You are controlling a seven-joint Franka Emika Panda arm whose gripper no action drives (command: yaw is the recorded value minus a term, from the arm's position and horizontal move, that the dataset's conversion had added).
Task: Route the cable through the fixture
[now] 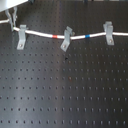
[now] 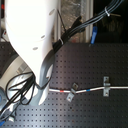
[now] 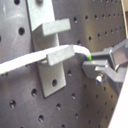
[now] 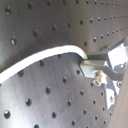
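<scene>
Across the dark perforated board (image 1: 65, 85) the cable (image 1: 50, 35) runs in a shallow line through all three grey clips in the first exterior view. It seems to lie in the forked tops of the middle clip (image 1: 65, 39) and the clip at the first exterior view's right (image 1: 108, 31), and it reaches the fixture (image 1: 21, 36) at the first exterior view's left, where the arm works.

The gripper (image 3: 92, 64) is clamped partway along the cable, as both wrist views show: the white cord disappears between the metal fingers (image 4: 92, 64), which look pressed around it. I judge it is held there so that the cord can be steered precisely. In the first wrist view the cord lies between the two prongs of the fixture (image 3: 50, 55), so the threading looks largely made here; whether it is seated fully down I cannot tell.

The cable is thin, white and limp, bending in a soft curve where it leaves the fingers. A red band (image 1: 54, 36) sits between the left and middle clips, a blue band (image 1: 88, 36) between the middle and right ones. In the second exterior view the arm's white body (image 2: 30, 35) hides the left clip.
</scene>
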